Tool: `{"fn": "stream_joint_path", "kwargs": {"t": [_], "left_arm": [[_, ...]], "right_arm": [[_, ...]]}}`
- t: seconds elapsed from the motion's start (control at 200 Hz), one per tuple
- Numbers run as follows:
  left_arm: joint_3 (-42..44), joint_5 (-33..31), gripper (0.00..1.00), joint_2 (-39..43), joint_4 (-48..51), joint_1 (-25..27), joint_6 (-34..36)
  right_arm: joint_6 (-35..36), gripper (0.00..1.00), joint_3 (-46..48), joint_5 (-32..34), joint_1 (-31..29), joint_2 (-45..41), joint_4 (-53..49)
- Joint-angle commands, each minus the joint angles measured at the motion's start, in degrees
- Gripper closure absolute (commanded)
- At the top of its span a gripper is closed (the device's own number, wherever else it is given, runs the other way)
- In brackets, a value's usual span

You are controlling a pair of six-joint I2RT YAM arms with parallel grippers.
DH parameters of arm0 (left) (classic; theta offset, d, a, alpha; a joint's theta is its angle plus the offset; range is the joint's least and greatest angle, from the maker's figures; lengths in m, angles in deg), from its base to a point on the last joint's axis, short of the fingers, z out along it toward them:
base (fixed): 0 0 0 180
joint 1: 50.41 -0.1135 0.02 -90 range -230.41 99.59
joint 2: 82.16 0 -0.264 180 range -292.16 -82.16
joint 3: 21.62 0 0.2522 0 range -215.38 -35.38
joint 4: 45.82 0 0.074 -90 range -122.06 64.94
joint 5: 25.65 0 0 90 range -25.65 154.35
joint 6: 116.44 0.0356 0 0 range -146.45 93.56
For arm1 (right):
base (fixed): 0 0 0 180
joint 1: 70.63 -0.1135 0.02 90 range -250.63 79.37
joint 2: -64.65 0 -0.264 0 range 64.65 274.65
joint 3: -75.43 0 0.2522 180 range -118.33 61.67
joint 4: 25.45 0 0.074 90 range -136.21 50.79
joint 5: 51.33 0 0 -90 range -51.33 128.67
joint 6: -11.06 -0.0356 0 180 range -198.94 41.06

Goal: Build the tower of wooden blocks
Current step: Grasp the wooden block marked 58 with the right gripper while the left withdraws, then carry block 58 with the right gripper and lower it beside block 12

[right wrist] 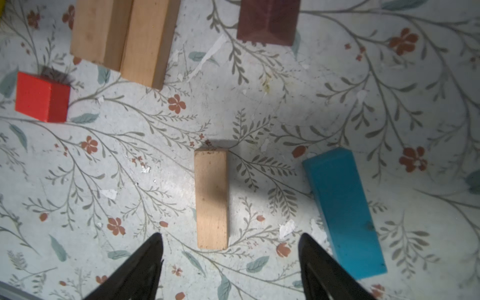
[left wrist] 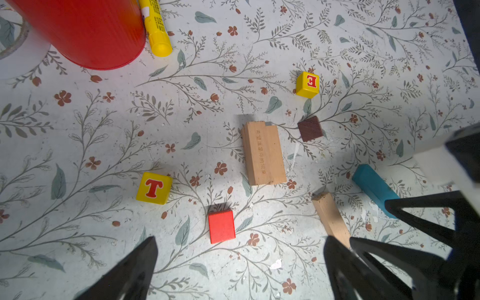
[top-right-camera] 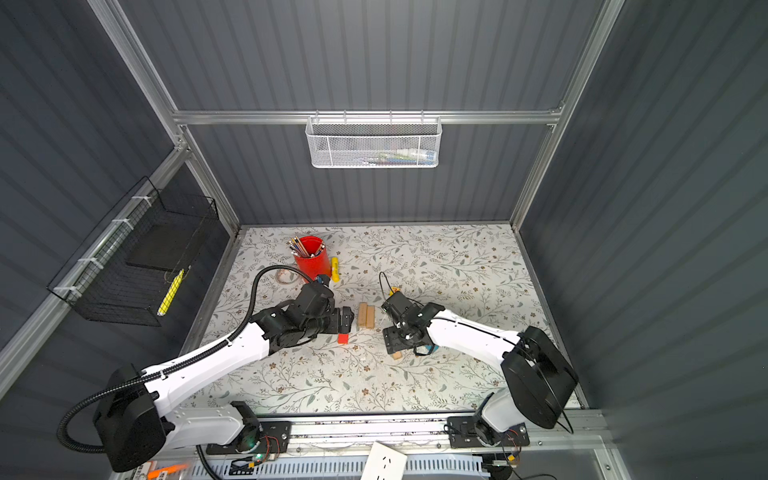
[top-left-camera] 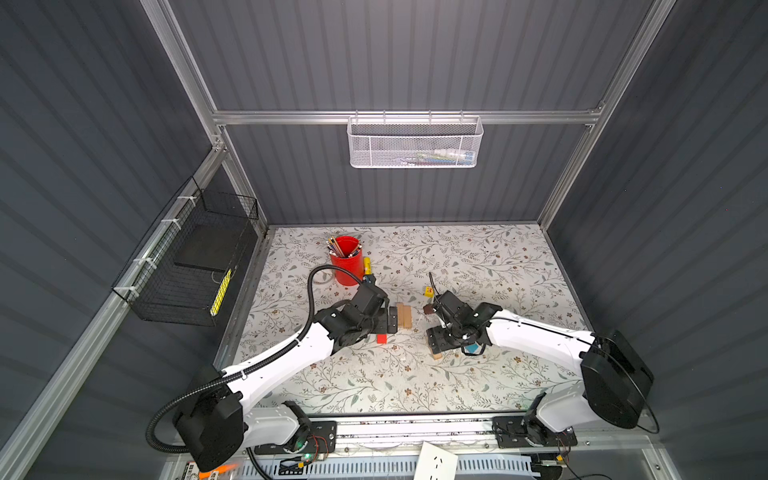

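The flowered table [top-left-camera: 498, 374] fills the lower half of both top views. My left pincer [left wrist: 240, 240] hangs left of centre, its fingers spread wide and holding nothing. My right pincer [right wrist: 230, 235] hangs right of centre. Its fingers are also apart, and a single tan plank [right wrist: 211, 197] lies flat ahead of the gap, touching neither finger. The red pencil cup [top-left-camera: 345, 259] stands at the table's upper left with a yellow stick [top-left-camera: 367, 266] beside it.

The blocks lie loose mid-table, none stacked. Two tan planks [top-left-camera: 404, 316] lie side by side, touching, between my pincers. The blue plank [right wrist: 342, 210] lies near the single plank but apart from it. The dark brown piece [top-left-camera: 428, 309] sits just right of the pair, with the yellow E cube [top-left-camera: 429, 291] above it. The red cube [top-left-camera: 381, 338] lies at the pair's lower left. The yellow T cube [left wrist: 153, 188] shows whole only in my left wrist view, near the red cube.
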Motion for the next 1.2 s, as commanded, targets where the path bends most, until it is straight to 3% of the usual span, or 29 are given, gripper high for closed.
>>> {"fn": "stream_joint_path", "kwargs": {"t": [0.0, 0.395, 1.191], "left_arm": [[1.8, -1.1, 0.00, 2.2, -1.4, -0.3, -0.2], [3.5, -3.4, 0.00, 2.6, -0.6, -0.3, -4.0], [2.3, -5.1, 0.00, 1.2, 0.4, -0.3, -5.3]], "right_arm": [[-0.3, 0.26, -2.1, 2.6, -2.1, 2.5, -2.0], [-2.7, 0.48, -5.1, 3.8, -3.5, 9.6, -1.6], [-2.7, 0.76, -6.0, 3.4, -3.5, 13.9, 1.0]]}}
